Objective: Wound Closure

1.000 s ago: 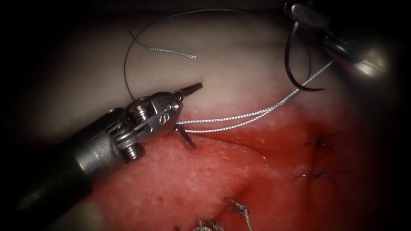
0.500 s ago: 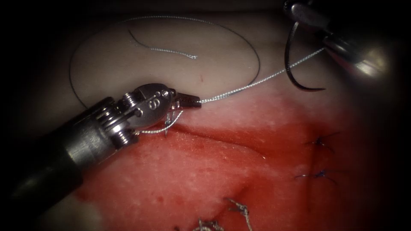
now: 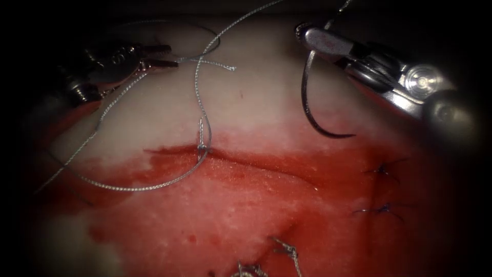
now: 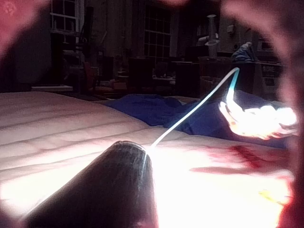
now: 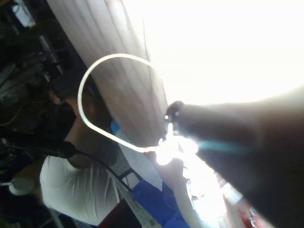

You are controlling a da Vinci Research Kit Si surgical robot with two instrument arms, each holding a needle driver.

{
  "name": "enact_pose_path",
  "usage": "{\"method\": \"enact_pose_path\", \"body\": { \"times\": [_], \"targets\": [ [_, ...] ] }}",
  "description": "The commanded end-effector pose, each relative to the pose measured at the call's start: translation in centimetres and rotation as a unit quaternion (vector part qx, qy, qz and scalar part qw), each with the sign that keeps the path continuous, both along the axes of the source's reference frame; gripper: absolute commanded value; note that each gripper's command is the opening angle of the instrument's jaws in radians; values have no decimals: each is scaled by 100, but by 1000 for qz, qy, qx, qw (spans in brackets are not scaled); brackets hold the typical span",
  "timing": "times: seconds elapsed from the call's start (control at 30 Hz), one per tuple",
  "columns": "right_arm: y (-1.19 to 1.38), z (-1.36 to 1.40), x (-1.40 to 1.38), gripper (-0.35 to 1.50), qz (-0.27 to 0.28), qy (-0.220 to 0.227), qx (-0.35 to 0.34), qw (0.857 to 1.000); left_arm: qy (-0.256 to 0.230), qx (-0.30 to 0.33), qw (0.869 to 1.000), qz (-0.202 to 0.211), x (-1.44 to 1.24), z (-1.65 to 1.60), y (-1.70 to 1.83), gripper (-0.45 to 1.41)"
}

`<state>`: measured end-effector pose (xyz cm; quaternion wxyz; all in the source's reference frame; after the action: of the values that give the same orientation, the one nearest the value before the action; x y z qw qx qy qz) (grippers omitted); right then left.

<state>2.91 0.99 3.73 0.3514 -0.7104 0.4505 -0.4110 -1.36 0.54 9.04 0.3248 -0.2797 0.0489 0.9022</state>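
Tissue (image 3: 266,102): pale toward the top of the endoscope view, wet with red fluid (image 3: 287,205) lower down, with the cut (image 3: 241,159) running roughly level across the stained band. Needle (image 3: 310,102): curved, dark, clear of the tissue, hanging above the cut toward its right end, gripped near its thread end by the right pincer (image 3: 307,35), which is closed on it. Thread (image 3: 197,92): rises from a knot at the cut (image 3: 203,147), loops up over the pale tissue, and a second strand sweeps low and left across the red fluid to the left pincer (image 3: 166,56), which sits at the upper left and is open. Older stitches (image 3: 382,172) lie at the right, with cut thread ends (image 3: 287,251) near the bottom edge. The left wrist view shows blue cloth (image 4: 156,107) behind the tissue and a dim room with windows (image 4: 159,26).
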Motion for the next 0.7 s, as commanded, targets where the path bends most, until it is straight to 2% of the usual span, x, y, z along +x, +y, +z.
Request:
{"method": "enact_pose_path", "body": {
  "times": [0.03,0.1,0.17,0.23,0.27,0.33,0.4,0.47,0.53,0.6,0.7],
  "targets": [
    [8,-6,10,-35,1,3,-1,1000,6,-9,1000,-3,7,-10,19,12],
    [7,-4,13,-35,2,2,-3,1000,29,-27,999,-8,25,-11,31,19],
    [6,-2,15,-35,2,1,-4,1000,46,-46,997,-35,53,-17,47,4],
    [7,-2,14,-35,3,1,-4,1000,57,-58,995,-49,69,-21,55,2],
    [7,-2,14,-35,3,1,-4,1000,65,-66,994,-51,78,-23,60,7],
    [7,-1,14,-35,3,1,-4,1000,77,-77,992,-67,89,-25,65,5],
    [7,-1,14,-35,3,1,-4,1000,85,-90,988,-87,100,-27,68,17],
    [7,-1,14,-35,4,0,-3,1000,103,-113,982,-107,109,-31,70,12],
    [7,-2,13,-35,3,0,-3,1000,132,-145,971,-136,122,-38,75,2],
    [7,-2,13,-35,3,0,-3,1000,155,-175,959,-159,139,-48,82,7],
    [7,-3,14,-35,3,0,-2,1000,152,-185,956,-167,156,-61,90,9]
  ]
}}
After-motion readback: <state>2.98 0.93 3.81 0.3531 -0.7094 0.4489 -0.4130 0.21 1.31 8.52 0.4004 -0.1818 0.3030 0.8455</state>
